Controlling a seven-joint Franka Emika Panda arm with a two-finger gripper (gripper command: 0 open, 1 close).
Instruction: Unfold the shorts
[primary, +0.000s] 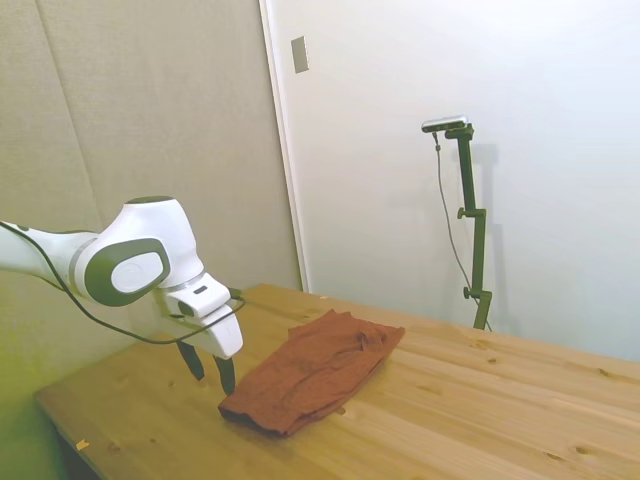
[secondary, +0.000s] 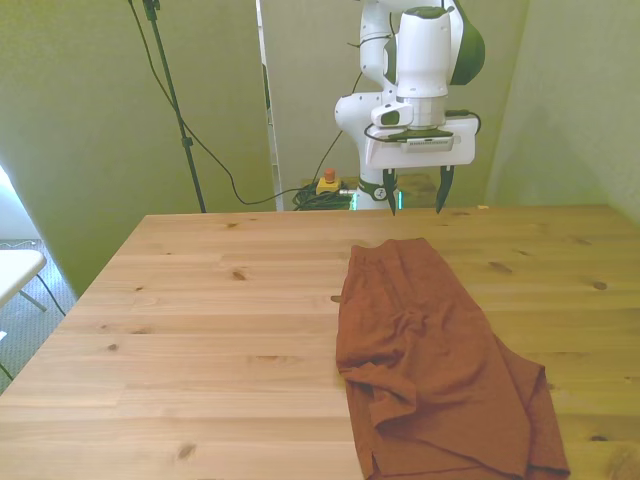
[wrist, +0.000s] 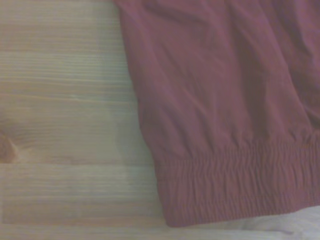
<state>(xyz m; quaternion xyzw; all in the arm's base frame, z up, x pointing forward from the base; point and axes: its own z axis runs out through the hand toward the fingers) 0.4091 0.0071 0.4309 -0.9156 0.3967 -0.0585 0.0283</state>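
Note:
The rust-brown shorts (secondary: 430, 350) lie folded and wrinkled on the wooden table (secondary: 220, 300), toward the front view's right. In the side view the shorts (primary: 315, 370) stretch across the table's middle. My gripper (secondary: 414, 192) hangs open just above the table's far edge, a little beyond the end of the shorts nearest the robot, holding nothing. From the side, the gripper (primary: 208, 372) sits just left of the cloth's near corner. The wrist view shows the gathered elastic waistband of the shorts (wrist: 230, 125) over bare wood.
The table's edge lies close behind the gripper. A light switch plate (primary: 300, 54) is on the wall. Cables and a small red-and-yellow button box (secondary: 327, 183) lie beside the robot's base behind the table. A white surface (secondary: 15, 270) shows at the front view's left.

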